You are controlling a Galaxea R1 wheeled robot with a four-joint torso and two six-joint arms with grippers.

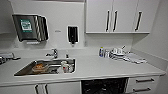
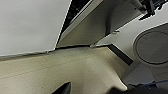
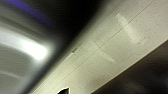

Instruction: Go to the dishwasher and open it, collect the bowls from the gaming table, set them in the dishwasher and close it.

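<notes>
Hand positions are hard to read at this moment: in both wrist views a small dark tip pokes in at the edge, and I cannot tell how far either hand is open or whether it carries anything. No bowl can be made out at either hand.

From the head view, the robot faces a kitchenette. The dishwasher [image 1: 104,85] sits at about 6 o'clock, just right of centre, under the white bench [image 1: 105,67]. Its front is down, and a dark cavity with a glint of wire rack shows. In the left wrist view the lowered door [image 2: 95,27] appears as a flat, pale panel hinged out beside a white cabinet face, above a speckled beige floor [image 2: 62,72]. By that view the left arm seems to be the nearer one to the door, though this is a judgement.

On the bench, a steel sink [image 1: 45,67] lies at 9 o'clock, holding an orange dish and white cups. A blue-capped bottle [image 1: 101,52] and a cluster of white crockery [image 1: 118,53] stand at 2 o'clock. White wall cabinets [image 1: 117,16] with dark bar handles hang at 1 o'clock.

The right wrist view gives a blurred, curved grey surface with a violet streak, beside the same speckled floor.
</notes>
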